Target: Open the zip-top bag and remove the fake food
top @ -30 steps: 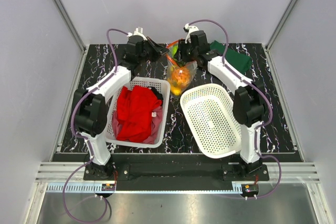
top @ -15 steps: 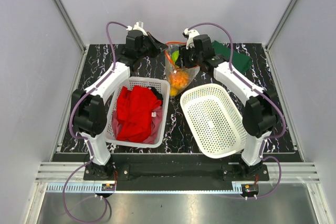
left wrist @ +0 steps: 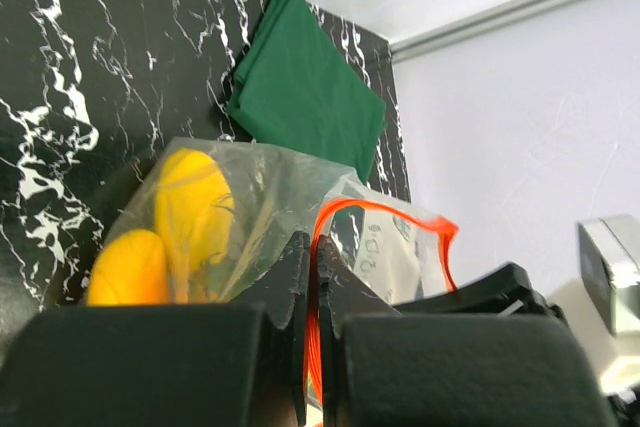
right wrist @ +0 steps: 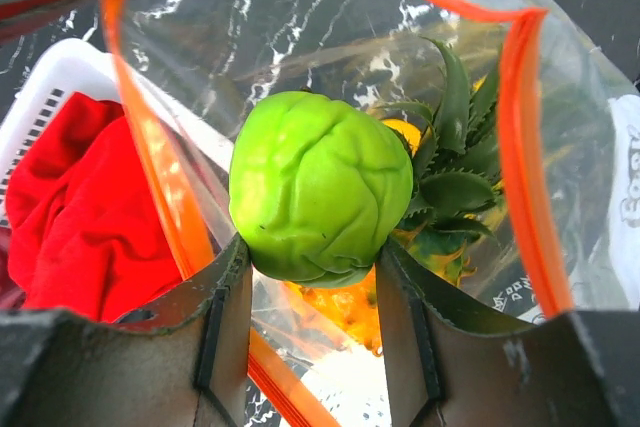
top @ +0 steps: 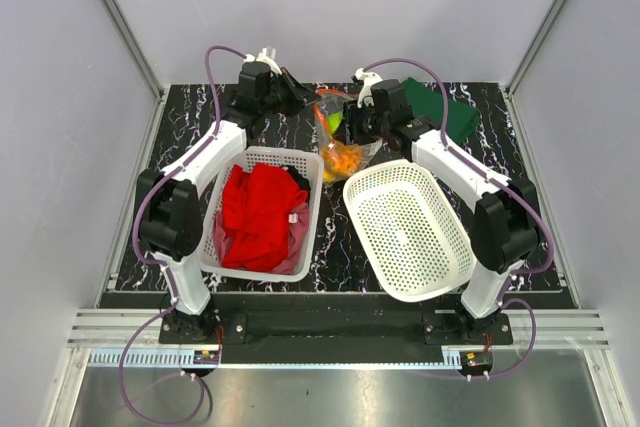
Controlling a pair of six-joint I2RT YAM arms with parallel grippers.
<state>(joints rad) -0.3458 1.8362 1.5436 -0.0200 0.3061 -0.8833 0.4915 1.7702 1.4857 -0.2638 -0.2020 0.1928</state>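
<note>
The zip-top bag [top: 347,150] hangs open over the back of the table, its orange zip strip [right wrist: 522,157] spread wide. My left gripper [left wrist: 312,247] is shut on one side of that strip [left wrist: 316,292]; from above it is at the bag's far left corner [top: 300,87]. My right gripper [right wrist: 312,252] reaches into the mouth and is shut on the round green fruit [right wrist: 320,197], also seen from above [top: 333,124]. Below it lie the pineapple's green leaves [right wrist: 455,172] and orange body [right wrist: 352,315]. Yellow pieces [left wrist: 190,207] show through the plastic.
A white basket [top: 310,192] holding a red cloth [top: 258,212] stands under the left arm. An empty white basket [top: 408,232] lies tilted by the right arm. A folded green cloth [top: 447,110] lies at the back right. Grey walls enclose the table.
My right arm has drawn back toward the near right with the green fruit between its fingers. The bag's mouth has spread wider and the bag has stayed in about the same place. The left grip stays put.
</note>
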